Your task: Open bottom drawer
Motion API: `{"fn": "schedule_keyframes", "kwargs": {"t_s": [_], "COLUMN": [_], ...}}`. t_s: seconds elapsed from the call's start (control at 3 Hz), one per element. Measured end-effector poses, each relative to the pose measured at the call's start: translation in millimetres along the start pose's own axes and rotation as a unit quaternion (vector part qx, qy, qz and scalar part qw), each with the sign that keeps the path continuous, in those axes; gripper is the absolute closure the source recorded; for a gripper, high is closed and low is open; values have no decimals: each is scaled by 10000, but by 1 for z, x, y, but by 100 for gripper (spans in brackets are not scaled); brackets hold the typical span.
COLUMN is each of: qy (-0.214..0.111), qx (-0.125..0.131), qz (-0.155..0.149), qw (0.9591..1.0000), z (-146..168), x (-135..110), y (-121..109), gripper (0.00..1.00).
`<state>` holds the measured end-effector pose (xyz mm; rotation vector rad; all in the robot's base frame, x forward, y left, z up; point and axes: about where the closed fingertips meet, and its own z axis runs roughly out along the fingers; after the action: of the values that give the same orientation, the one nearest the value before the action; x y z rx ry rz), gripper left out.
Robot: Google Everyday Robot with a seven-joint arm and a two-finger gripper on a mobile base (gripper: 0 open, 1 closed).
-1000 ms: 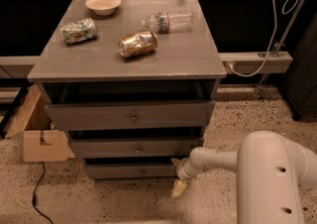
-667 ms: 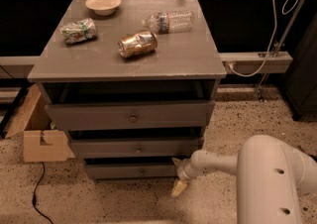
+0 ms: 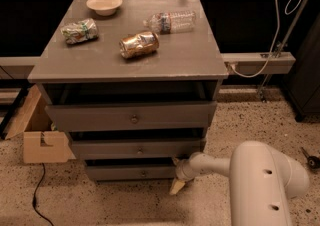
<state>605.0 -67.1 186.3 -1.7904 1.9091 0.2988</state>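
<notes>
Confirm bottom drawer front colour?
The bottom drawer is grey, clearest in the camera view; the claw hangs by its right end.

Grey cabinet top (image 3: 185, 52) — bowl (image 3: 104, 4), crumpled green packet (image 3: 79, 30), gold can (image 3: 139, 44), plastic bottle (image 3: 170, 21) — gripper (image 3: 176, 186) low by its base

— Where can we pass?
— Our gripper (image 3: 176, 186) hangs low at the right corner of the bottom drawer (image 3: 120, 173). The speckled floor (image 3: 115, 205) before the drawer's front lies open to us.
— And on the left?
— A cardboard box (image 3: 42, 145) stands just beside the cabinet (image 3: 175, 60), with a black cable (image 3: 36, 197) on the floor near it.
</notes>
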Motion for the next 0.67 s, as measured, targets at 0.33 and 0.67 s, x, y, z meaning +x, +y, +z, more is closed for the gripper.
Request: {"fn": "schedule_keyframes", "kwargs": {"t_s": [0.33,0.67], "qy": [13,28], "qx": [39,-49], "qz": [4,44], "qw": [10000,10000], "z": [11,24], "x": [0,5], "y": [-7,-6], "gripper": [0,17]}}
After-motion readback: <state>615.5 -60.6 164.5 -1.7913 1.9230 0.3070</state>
